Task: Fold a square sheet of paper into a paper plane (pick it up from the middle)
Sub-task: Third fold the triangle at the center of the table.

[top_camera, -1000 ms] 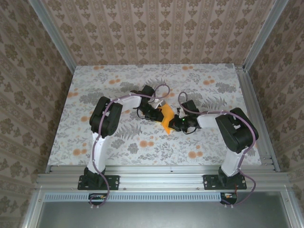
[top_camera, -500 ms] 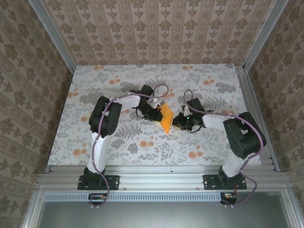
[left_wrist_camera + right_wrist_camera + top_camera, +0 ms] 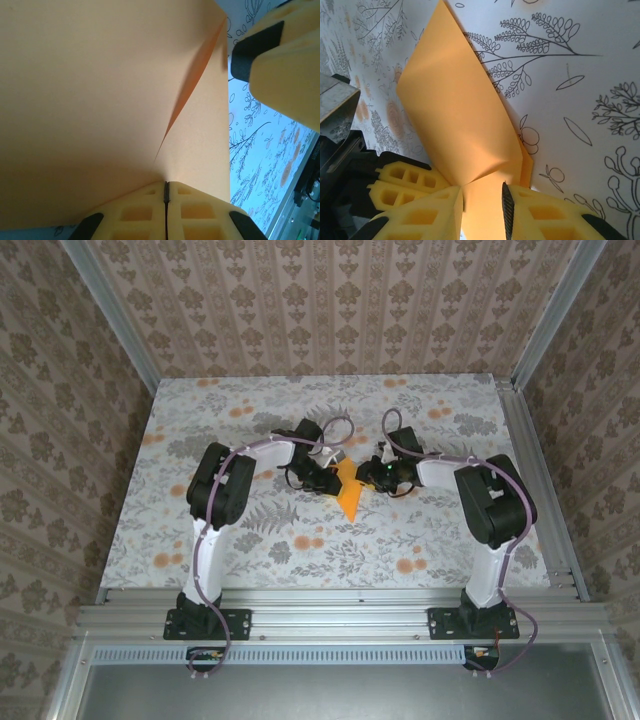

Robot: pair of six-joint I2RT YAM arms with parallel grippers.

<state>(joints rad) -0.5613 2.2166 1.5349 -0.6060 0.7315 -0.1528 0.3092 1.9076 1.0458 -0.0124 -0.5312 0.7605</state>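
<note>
Fingers of the left gripper are pressed flat together along one thin seam. They are clamped on the near edge of the square sheet of paper, now a creased orange shape. From that pinch the paper rises straight ahead of the gripper, with a sharp fold line running up and to the right. Beyond the fold, at the paper's far right edge, one yellow finger of the right gripper shows with its black pad.

In the right wrist view, the right gripper has its jaws apart. The lower edge of the paper lies in the gap between them. The paper stands up ahead of these fingers as a folded, pointed flap, its tip farthest from the gripper. Just to the left of the right gripper, the left gripper holds the same edge. Past the paper lies the table with its leaf-printed cover.

From above, the left arm rises from its base, bends at the elbow and reaches right toward the middle of the table. The right arm mirrors it, reaching left. The two grippers face each other, with the paper between them and its point hanging toward the bases.
</note>
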